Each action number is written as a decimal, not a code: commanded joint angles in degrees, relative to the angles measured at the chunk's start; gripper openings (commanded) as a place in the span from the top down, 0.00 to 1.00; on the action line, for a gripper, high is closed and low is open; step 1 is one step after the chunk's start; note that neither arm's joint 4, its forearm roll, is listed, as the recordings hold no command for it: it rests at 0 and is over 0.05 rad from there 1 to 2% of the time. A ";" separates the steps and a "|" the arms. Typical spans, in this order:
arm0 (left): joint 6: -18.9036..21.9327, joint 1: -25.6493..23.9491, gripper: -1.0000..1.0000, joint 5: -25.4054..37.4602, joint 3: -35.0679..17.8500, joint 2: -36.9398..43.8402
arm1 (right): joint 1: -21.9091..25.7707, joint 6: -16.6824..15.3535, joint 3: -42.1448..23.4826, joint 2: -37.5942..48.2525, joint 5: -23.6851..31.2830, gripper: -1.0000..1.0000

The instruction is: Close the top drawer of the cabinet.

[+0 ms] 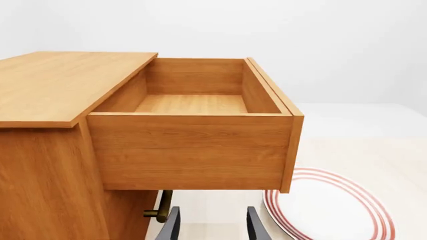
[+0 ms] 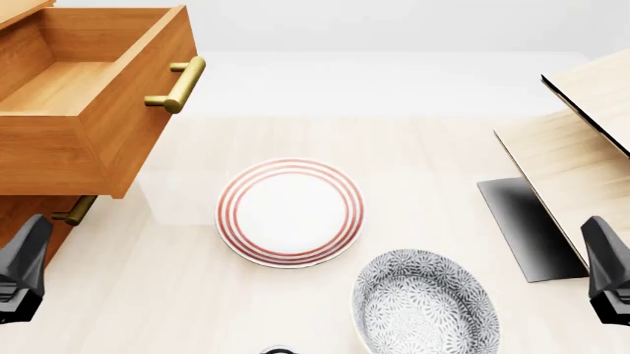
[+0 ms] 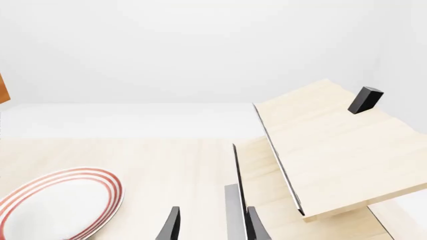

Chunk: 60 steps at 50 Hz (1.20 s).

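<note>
The cabinet [image 2: 25,214] of orange-brown wood stands at the table's left edge. Its top drawer [image 2: 94,96] is pulled far out, box open upward and empty, brass bar handle [image 2: 177,85] facing right. The left wrist view shows the top drawer [image 1: 190,150] from its side, jutting out past the cabinet top [image 1: 67,85]. My left gripper [image 1: 212,227] is open and empty, low and in front of the cabinet, below the drawer. It shows in the front view as the left gripper [image 2: 22,269]. My right gripper [image 3: 213,227] is open, far off at the right [image 2: 610,269].
A white plate with red rings [image 2: 291,212] lies mid-table, a grey patterned bowl [image 2: 426,302] nearer me. The lower drawer's brass handle [image 2: 76,210] sticks out under the open drawer. A pale wood panel structure with black edges [image 2: 580,147] stands at the right.
</note>
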 commanded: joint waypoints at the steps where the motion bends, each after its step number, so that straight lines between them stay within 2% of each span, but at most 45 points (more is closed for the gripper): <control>1: 1.44 0.56 0.00 1.44 -0.31 -1.62 | 0.18 -0.02 -0.12 0.33 -0.17 0.00; 6: 3.21 -0.56 0.00 1.07 -0.26 -1.68 | 0.18 0.01 -0.11 0.41 -0.26 0.00; 18: 4.71 0.97 0.00 0.20 -0.68 -1.71 | 0.18 0.00 -0.08 0.98 -0.86 0.00; 25: 6.24 -0.01 0.00 -0.46 -0.41 -1.71 | 0.19 0.00 -0.10 1.12 -0.99 0.00; 42: 7.37 -0.32 0.00 -0.97 -0.35 -1.72 | 0.19 0.02 -0.10 1.10 -0.97 0.00; 51: 7.86 -1.72 0.00 -0.54 -3.50 -1.72 | 0.19 0.03 -0.12 1.05 -0.91 0.00; 53: 9.43 -3.52 0.00 -1.03 -4.44 -1.72 | 0.19 0.02 -0.12 1.05 -0.90 0.00; 60: 10.14 -7.40 0.00 3.05 -10.60 -1.72 | 0.20 0.04 -0.14 1.11 -0.95 0.00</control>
